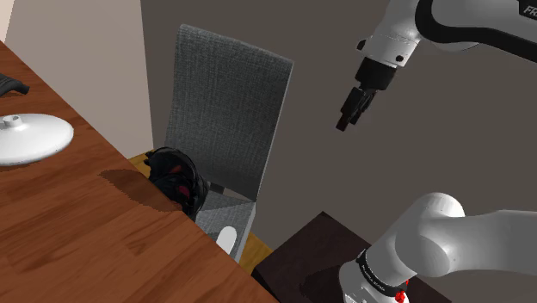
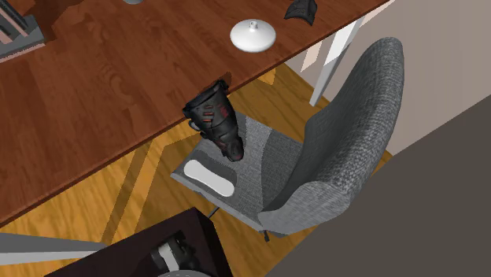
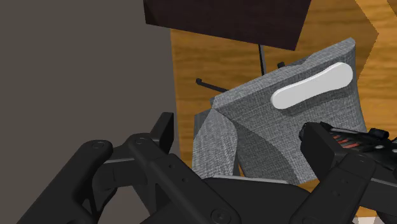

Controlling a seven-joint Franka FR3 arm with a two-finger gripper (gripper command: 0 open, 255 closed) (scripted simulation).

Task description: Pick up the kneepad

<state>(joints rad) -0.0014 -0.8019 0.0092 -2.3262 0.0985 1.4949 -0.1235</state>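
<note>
A brown wooden worktop [image 1: 77, 232] fills the near side of the room, with a grey chair [image 1: 228, 103] drawn up to it over a wood floor. The kneepad [image 2: 216, 122], black with red marks, lies on the seat close against the worktop's edge. Its long axis runs from that edge out across the seat. The end effector [image 1: 347, 116] hangs high, fingers apart and holding nothing. The kneepad lies well below it, toward the shoulder view's left and past the chair's back, so the descent probably has to clear that back.
</note>
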